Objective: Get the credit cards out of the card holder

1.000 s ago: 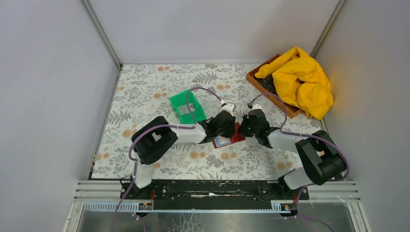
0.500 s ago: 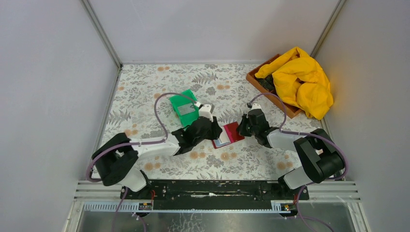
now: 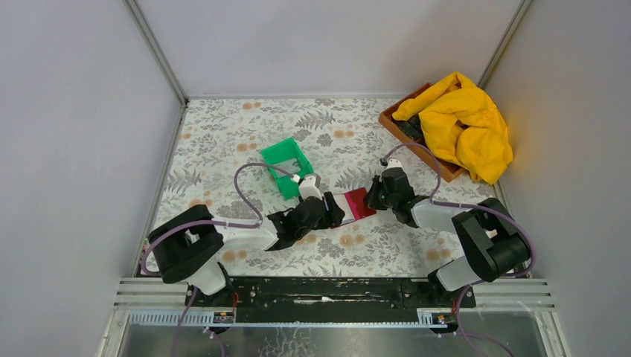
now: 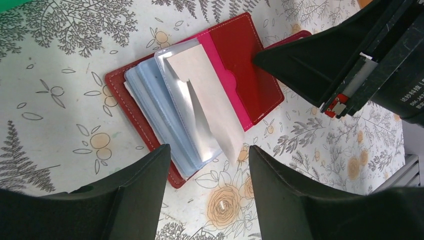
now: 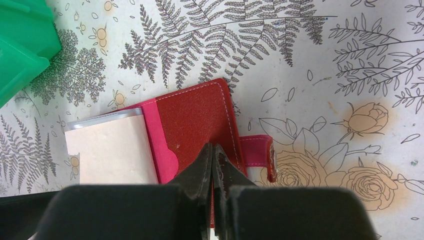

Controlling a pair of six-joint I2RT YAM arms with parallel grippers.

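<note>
The dark red card holder (image 3: 359, 202) lies open on the floral table. In the left wrist view its red flap (image 4: 250, 65) is on the right and its pale blue-grey sleeves (image 4: 150, 100) fan to the left. A bent cream leaf lies over the top clear sleeve; it also shows in the right wrist view (image 5: 112, 150). My left gripper (image 4: 210, 150) is open and empty, its jaws straddling the sleeves' near edge without touching. My right gripper (image 5: 213, 150) is shut, its tips pressed on the red flap (image 5: 195, 115) beside the snap strap (image 5: 257, 152).
A green plastic bin (image 3: 286, 167) stands just left of and behind the wallet; its corner shows in the right wrist view (image 5: 20, 45). A wooden tray (image 3: 394, 123) with a yellow cloth (image 3: 465, 123) is at the back right. White walls close in the table.
My left gripper pulled away from the wallet toward the green bin, then came back to the wallet's near-left edge, open. The right gripper and the wallet have stayed put.
</note>
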